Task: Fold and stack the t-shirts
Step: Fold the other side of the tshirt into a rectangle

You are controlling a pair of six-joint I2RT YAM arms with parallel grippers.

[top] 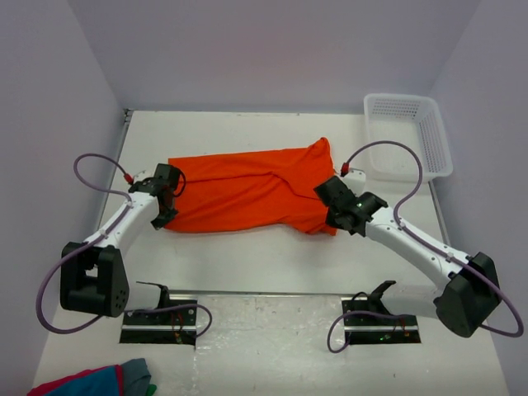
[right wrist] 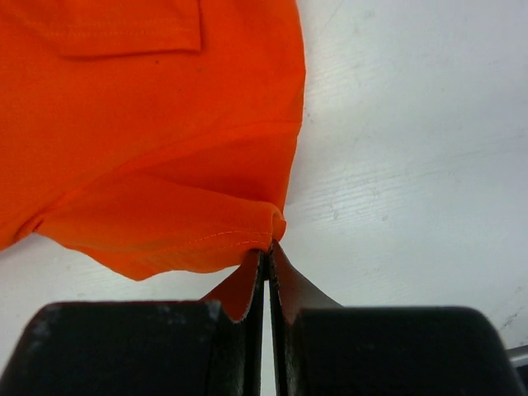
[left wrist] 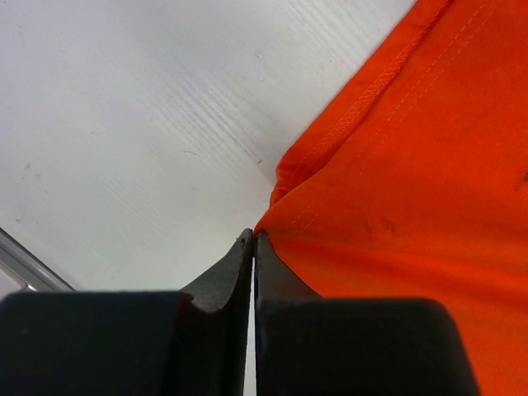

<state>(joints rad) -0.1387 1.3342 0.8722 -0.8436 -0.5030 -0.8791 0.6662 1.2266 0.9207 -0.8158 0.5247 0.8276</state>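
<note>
Nearest me, a red, blue and grey cloth bundle [top: 91,384] is cut off at the table's edge. Beyond it the orange t-shirt [top: 247,194] lies rumpled mid-table. The left gripper [left wrist: 253,237] is clenched on its hem corner, and the right gripper [right wrist: 268,249] is nipping cloth at the other end. I'd lift both ends evenly, keeping the cloth taut so the fold lands flat. How much the left jaws hold is unclear, and the sleeves are lost in folds. A white basket [top: 408,136] stands far right.
</note>
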